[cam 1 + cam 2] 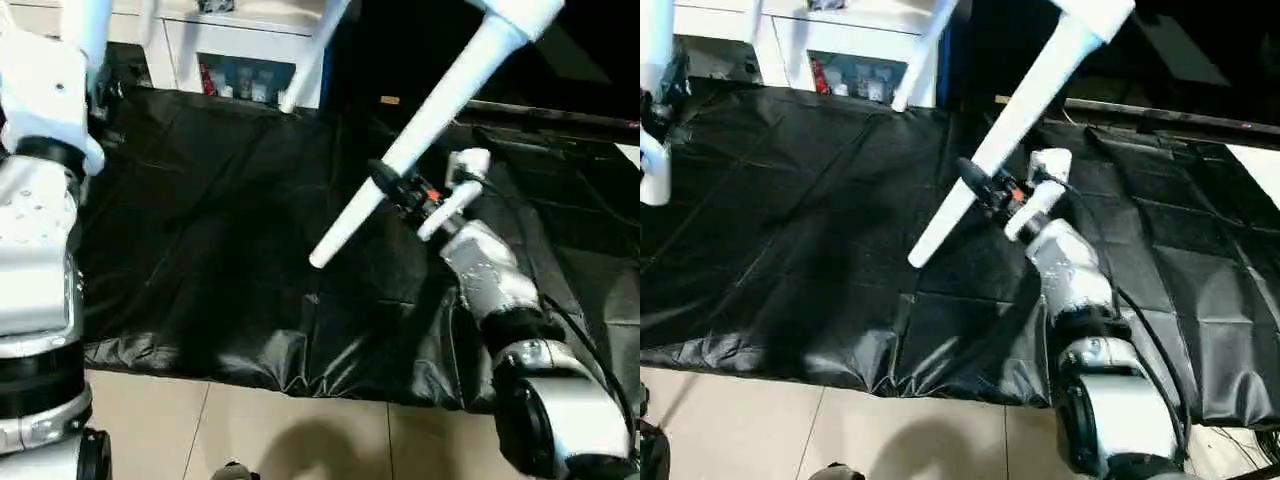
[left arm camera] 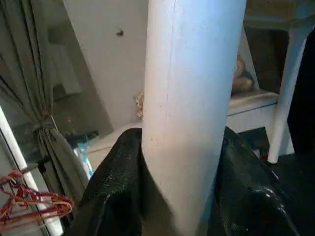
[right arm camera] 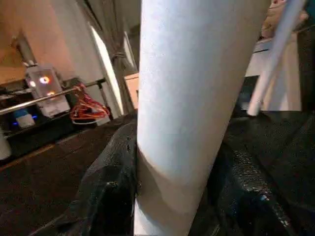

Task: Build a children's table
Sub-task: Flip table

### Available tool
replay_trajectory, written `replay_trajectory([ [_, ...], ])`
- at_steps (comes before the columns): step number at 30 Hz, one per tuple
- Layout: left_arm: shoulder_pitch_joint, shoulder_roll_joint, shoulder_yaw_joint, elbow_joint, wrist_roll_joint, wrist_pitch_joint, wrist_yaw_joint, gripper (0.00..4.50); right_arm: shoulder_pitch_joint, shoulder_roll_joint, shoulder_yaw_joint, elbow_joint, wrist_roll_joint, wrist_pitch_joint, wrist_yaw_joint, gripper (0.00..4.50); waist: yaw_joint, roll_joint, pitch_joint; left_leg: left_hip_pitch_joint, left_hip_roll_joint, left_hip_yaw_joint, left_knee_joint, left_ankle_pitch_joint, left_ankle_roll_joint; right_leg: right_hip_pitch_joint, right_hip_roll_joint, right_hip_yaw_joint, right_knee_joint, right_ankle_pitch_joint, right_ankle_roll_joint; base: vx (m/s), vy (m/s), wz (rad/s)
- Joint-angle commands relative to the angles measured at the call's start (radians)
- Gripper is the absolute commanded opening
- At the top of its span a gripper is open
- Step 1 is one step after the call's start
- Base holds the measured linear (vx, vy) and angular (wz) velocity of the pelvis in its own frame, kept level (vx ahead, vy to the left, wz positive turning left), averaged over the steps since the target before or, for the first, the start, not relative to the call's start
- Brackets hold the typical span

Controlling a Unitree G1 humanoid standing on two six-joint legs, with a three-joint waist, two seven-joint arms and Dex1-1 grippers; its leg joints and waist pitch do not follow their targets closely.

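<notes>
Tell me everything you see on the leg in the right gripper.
The leg is a smooth white tapered tube, plastic by its look, hanging slanted over the black sheet, thin end lowest and free, wide end running up into a white block at the picture's top. The right gripper has its black fingers on either side, low on it.

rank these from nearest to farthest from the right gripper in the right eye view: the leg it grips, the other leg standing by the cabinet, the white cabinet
1. Gripped leg, between the right gripper's fingers.
2. Other leg, farther back, leaning toward the robot's right.
3. White cabinet, behind that leg, at the black sheet's far edge.
</notes>
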Motion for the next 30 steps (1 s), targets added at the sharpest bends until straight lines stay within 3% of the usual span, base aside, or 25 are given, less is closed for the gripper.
replay_trajectory([
  [1, 0.008, -0.033, -0.076, 0.012, -0.038, -0.006, -0.019, 1.74, -0.013, 0.015, 0.064, -0.104, 0.003, 0.007, 0.086, 1.67, -0.006, 0.022, -0.076, 0.036, 0.031, -0.006, -0.073, -0.213, -0.018, 0.039, -0.065, 0.035, -0.07, -0.052, -0.221, 0.0, 0.0, 0.0],
  [7, 0.067, -0.067, -0.101, 0.015, -0.044, -0.033, -0.026, 1.71, 0.074, -0.015, 0.088, -0.261, -0.023, 0.035, 0.068, 1.58, -0.005, 0.02, -0.073, 0.036, 0.032, -0.008, -0.077, -0.246, -0.031, 0.037, -0.064, 0.037, -0.078, -0.107, -0.196, 0.0, 0.0, 0.0],
  [10, 0.11, -0.082, -0.111, 0.042, -0.038, -0.063, -0.029, 1.68, 0.159, -0.038, 0.147, -0.422, -0.06, 0.073, 0.05, 1.57, -0.003, 0.019, -0.071, 0.036, 0.03, -0.008, -0.08, -0.252, -0.029, 0.037, -0.061, 0.037, -0.082, -0.114, -0.179, 0.0, 0.0, 0.0],
  [13, 0.124, -0.084, -0.113, 0.055, -0.034, -0.077, -0.031, 1.67, 0.184, -0.041, 0.163, -0.472, -0.068, 0.088, 0.042, 1.57, -0.005, 0.02, -0.07, 0.038, 0.03, -0.009, -0.083, -0.274, -0.035, 0.034, -0.061, 0.037, -0.088, -0.149, -0.162, 0.0, 0.0, 0.0],
  [15, 0.153, -0.084, -0.116, 0.078, -0.027, -0.096, -0.039, 1.67, 0.228, -0.04, 0.186, -0.559, -0.08, 0.121, 0.012, 1.57, -0.01, 0.012, -0.069, 0.038, 0.03, -0.009, -0.085, -0.28, -0.037, 0.033, -0.061, 0.037, -0.091, -0.166, -0.158, 0.0, 0.0, 0.0],
  [16, 0.167, -0.084, -0.115, 0.086, -0.026, -0.101, -0.042, 1.67, 0.249, -0.038, 0.198, -0.6, -0.087, 0.137, -0.004, 1.57, -0.008, 0.016, -0.071, 0.04, 0.031, -0.009, -0.085, -0.277, -0.038, 0.033, -0.062, 0.038, -0.089, -0.161, -0.154, 0.0, 0.0, 0.0],
  [17, 0.188, -0.083, -0.115, 0.09, -0.025, -0.105, -0.046, 1.67, 0.279, -0.038, 0.216, -0.652, -0.099, 0.161, -0.026, 1.57, -0.011, 0.007, -0.071, 0.04, 0.032, -0.008, -0.085, -0.258, -0.034, 0.034, -0.059, 0.038, -0.09, -0.139, -0.151, 0.0, 0.0, 0.0],
  [20, 0.223, -0.084, -0.111, 0.09, -0.023, -0.109, -0.043, 1.67, 0.325, -0.038, 0.242, -0.722, -0.116, 0.192, -0.058, 1.57, -0.012, 0.008, -0.069, 0.041, 0.033, -0.008, -0.089, -0.255, -0.037, 0.031, -0.059, 0.039, -0.092, -0.135, -0.14, 0.0, 0.0, 0.0],
  [24, 0.283, -0.085, -0.099, 0.082, -0.032, -0.112, -0.04, 1.67, 0.377, -0.037, 0.27, -0.799, -0.13, 0.241, -0.089, 1.57, -0.014, 0.008, -0.069, 0.046, 0.035, -0.011, -0.095, -0.3, -0.055, 0.029, -0.058, 0.039, -0.096, -0.154, -0.121, 0.0, 0.0, 0.0],
  [27, 0.312, -0.086, -0.096, 0.084, -0.037, -0.118, -0.044, 1.67, 0.391, -0.035, 0.278, -0.823, -0.132, 0.259, -0.1, 1.57, -0.018, -0.001, -0.064, 0.048, 0.035, -0.012, -0.1, -0.342, -0.065, 0.023, -0.057, 0.039, -0.103, -0.185, -0.109, 0.0, 0.0, 0.0],
  [30, 0.362, -0.093, -0.101, 0.105, -0.058, -0.148, -0.067, 1.67, 0.421, -0.034, 0.305, -0.879, -0.146, 0.3, -0.135, 1.57, -0.026, -0.008, -0.051, 0.058, 0.035, -0.019, -0.11, -0.478, -0.086, 0.013, -0.058, 0.038, -0.12, -0.34, -0.076, 0.0, 0.0, 0.0],
])
